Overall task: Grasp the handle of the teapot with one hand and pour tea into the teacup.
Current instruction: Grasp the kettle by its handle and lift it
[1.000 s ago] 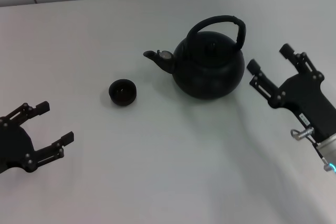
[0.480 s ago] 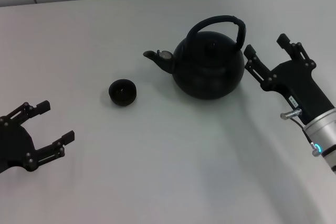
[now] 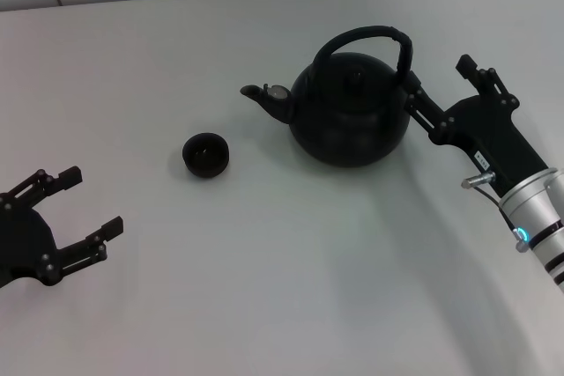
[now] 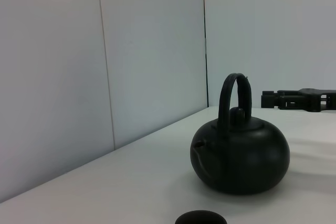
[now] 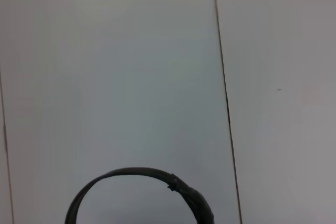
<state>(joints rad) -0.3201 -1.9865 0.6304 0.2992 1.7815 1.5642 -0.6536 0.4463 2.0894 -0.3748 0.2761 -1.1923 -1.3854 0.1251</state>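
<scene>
The teapot (image 3: 352, 112) is positioned upright on the white table (image 3: 264, 288), toward the far right of centre; its spout is directed toward the robot's left, and the handle (image 3: 374, 41) is arched over the knobbed lid, with the thick ribbed portion on the right side. The teacup (image 3: 205, 154) is located on the table to the left of the spout, near it but clearly apart.

The right gripper (image 3: 437, 82) is positioned just beside the teapot's right side, level with the ribbed end of the handle; its fingers are spread wide, and nothing is held between them; one fingertip (image 3: 411, 85) is seen very close to the handle's base, though contact cannot be confirmed. In the left wrist view, this gripper (image 4: 299, 99) is shown behind the teapot (image 4: 240, 156), at handle height.

The left gripper (image 3: 84, 210) is located at the near left of the table, well apart from both vessels; its fingers are likewise spread, and nothing is held.

In the right wrist view, only the handle's arch (image 5: 142, 190) is visible against the wall.
</scene>
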